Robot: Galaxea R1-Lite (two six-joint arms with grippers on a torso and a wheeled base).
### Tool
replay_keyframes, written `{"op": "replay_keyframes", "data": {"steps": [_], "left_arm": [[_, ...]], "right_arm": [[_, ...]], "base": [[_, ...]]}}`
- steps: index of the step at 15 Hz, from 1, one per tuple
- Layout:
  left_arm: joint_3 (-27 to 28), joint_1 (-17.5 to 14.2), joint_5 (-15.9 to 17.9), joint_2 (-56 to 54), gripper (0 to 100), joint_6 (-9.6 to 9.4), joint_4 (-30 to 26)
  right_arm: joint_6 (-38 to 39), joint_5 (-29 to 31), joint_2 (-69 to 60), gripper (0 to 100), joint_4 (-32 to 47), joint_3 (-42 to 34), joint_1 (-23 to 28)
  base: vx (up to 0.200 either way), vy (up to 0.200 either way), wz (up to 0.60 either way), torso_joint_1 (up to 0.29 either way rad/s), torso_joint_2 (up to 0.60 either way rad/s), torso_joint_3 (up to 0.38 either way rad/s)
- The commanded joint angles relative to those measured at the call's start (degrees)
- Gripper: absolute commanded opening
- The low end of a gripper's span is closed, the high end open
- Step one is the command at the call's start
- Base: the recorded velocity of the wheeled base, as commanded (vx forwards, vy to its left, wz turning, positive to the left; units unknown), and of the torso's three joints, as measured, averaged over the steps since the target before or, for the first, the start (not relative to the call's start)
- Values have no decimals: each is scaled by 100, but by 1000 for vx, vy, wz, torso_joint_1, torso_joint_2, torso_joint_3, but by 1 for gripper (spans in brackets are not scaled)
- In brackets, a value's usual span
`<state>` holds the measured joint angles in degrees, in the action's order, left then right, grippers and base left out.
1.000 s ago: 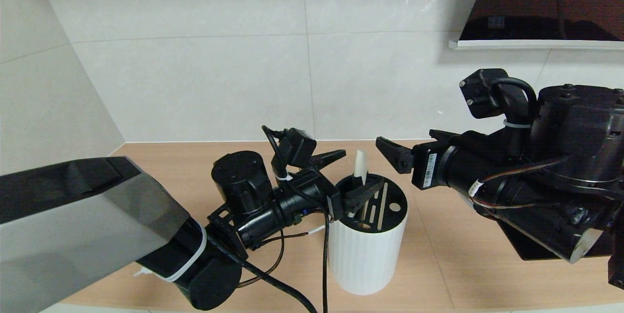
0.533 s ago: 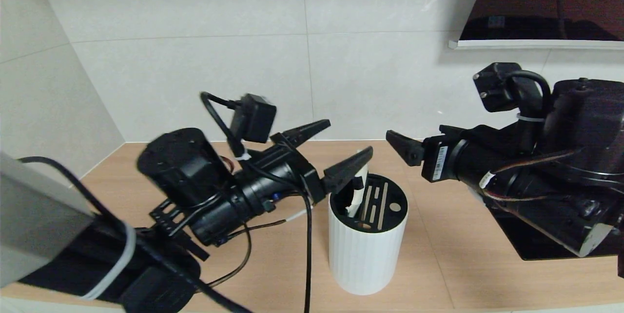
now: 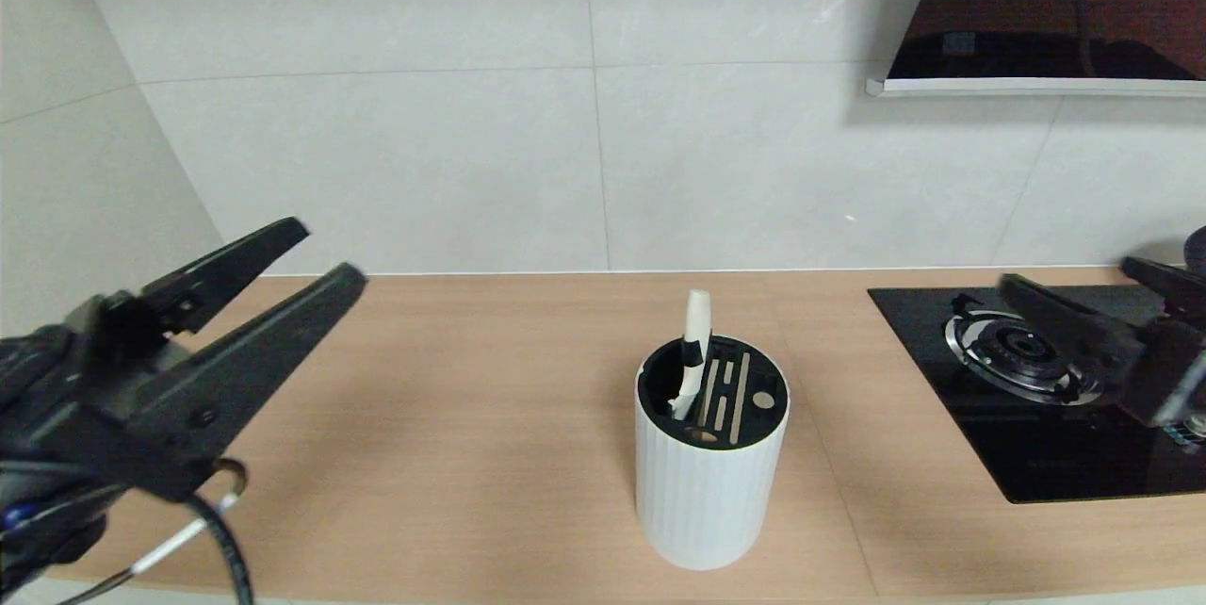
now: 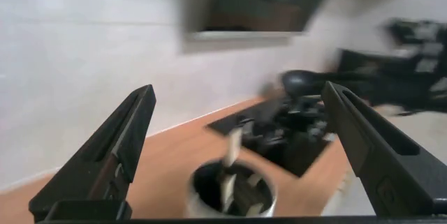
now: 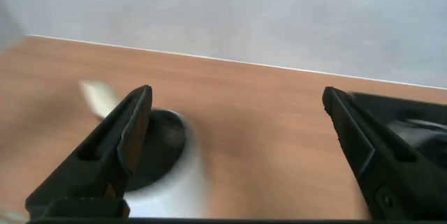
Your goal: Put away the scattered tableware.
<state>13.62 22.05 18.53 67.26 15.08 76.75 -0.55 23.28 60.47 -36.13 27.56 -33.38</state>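
A white ribbed holder (image 3: 708, 468) with a black slotted top stands on the wooden counter (image 3: 490, 398). A white-handled utensil (image 3: 695, 336) leans upright in one of its openings. My left gripper (image 3: 325, 252) hangs open and empty well to the left of the holder. My right gripper (image 3: 1069, 273) is open and empty over the stove, to the holder's right. The left wrist view looks past the left gripper (image 4: 236, 91) at the holder (image 4: 230, 196) and utensil (image 4: 230, 158). In the right wrist view the holder (image 5: 174, 165) lies blurred beyond the right gripper (image 5: 236, 95).
A black gas stove (image 3: 1027, 435) with a burner is set into the counter at the right. A dark range hood (image 3: 1055, 11) hangs above it. A tiled wall closes off the back and the left side.
Both arms have drawn back from the holder, the left one to the left and the right one to the right. The utensil stays standing in the holder.
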Motion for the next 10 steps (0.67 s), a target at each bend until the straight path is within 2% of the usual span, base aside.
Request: {"op": "replay_keyframes", "data": {"steps": [1, 2, 3, 4, 6, 8, 9, 10], "left_arm": [[-667, -351, -16, -2436, 100, 39, -1400], [-623, -351, -16, -3052, 100, 39, -2138], [-448, -386, -7, -3913, 100, 39, -3272], [-298, -562, 10, -4546, 100, 39, -4142], [-105, -852, 28, -5530, 100, 48, -5311], [-228, -1212, -16, -6207, 100, 21, -5882], [-421, -1265, -192, -6181, 100, -5, -5733], [-659, -1353, -561, -6181, 100, 4, -5320]], "right_arm": [[-174, -61, -2513, 100, 810, -1201, 1220], [-165, -70, -2979, 100, 1126, -1218, 1422], [-165, -61, -3568, 100, 1557, -1183, 1641], [-182, -61, -4025, 100, 1926, -1183, 1826], [-218, -70, -4728, 100, 2664, -1148, 2178], [-226, -70, -5352, 100, 3271, -1130, 2415], [-297, -26, -5484, 100, 3402, -1148, 2582], [-288, 45, -5475, 100, 3341, -1148, 2705]], "base": [[0, 0, 0, 0, 0, 0], [0, 0, 0, 0, 0, 0], [0, 0, 0, 0, 0, 0], [0, 0, 0, 0, 0, 0], [0, 0, 0, 0, 0, 0], [0, 0, 0, 0, 0, 0], [0, 0, 0, 0, 0, 0], [0, 0, 0, 0, 0, 0]]}}
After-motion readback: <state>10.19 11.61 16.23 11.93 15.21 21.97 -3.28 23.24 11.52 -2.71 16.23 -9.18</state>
